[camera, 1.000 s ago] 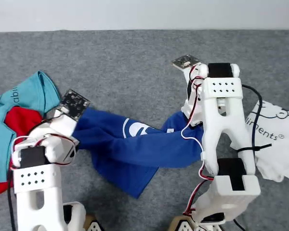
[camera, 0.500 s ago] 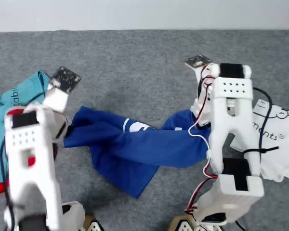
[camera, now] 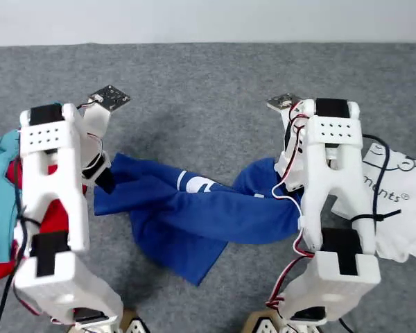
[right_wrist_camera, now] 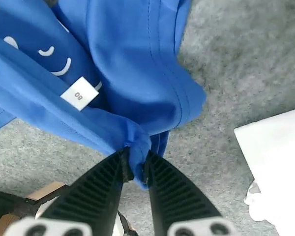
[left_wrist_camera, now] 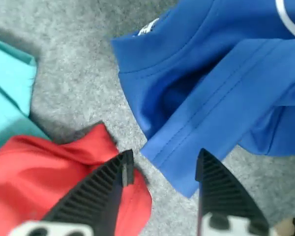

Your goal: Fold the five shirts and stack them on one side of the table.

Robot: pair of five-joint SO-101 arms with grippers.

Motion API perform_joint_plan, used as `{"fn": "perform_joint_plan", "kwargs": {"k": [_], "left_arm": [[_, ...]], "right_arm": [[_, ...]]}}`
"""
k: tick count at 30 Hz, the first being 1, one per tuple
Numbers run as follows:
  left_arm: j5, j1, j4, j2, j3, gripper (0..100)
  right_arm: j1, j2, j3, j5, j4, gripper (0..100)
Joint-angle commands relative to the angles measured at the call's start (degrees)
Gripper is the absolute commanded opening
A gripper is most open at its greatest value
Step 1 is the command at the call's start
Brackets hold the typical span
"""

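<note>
While I watch from the high camera, the blue shirt (camera: 194,215) lies bunched across the middle of the grey table (camera: 194,83), one end drawn toward 9 o'clock and the other toward 3 o'clock. My right gripper (right_wrist_camera: 136,164) sits at the shirt's 3 o'clock end. Its jaws are almost together, pinching a gathered fold of blue fabric between the ribbed pads. A small white label (right_wrist_camera: 79,94) shows on the cloth near that fold.

My left gripper (left_wrist_camera: 164,162) is at the 9 o'clock end, jaws spread wide with nothing between them. One finger (left_wrist_camera: 101,189) hangs over the red shirt (left_wrist_camera: 49,177) and the other over the blue shirt's hemmed edge; I cannot tell whether either touches cloth.

The red shirt and a teal shirt (left_wrist_camera: 10,93) lie together at 9 o'clock on the table, just beside the blue one. A white shirt (camera: 395,208) lies at 3 o'clock, partly hidden behind the right arm.
</note>
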Motion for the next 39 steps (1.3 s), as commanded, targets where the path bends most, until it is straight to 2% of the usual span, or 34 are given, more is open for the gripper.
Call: {"fn": "perform_joint_plan", "kwargs": {"k": [1,15,29,39], "left_arm": [[-1.4,-0.4,1.4,2.9,-3.1,21],[-1.5,-3.3,2.1,9.8,-9.1,21],[-1.5,1.7,5.2,14.9,-8.8,21],[-1.4,1.4,6.3,14.9,-8.7,12]], "right_arm": [[0.4,-3.6,-0.4,0.6,2.2,1.1],[0.4,-3.6,-0.4,0.6,2.2,1.1],[0.4,-3.6,-0.4,0.6,2.2,1.1],[0.4,-3.6,-0.4,0.6,2.2,1.1]]}}
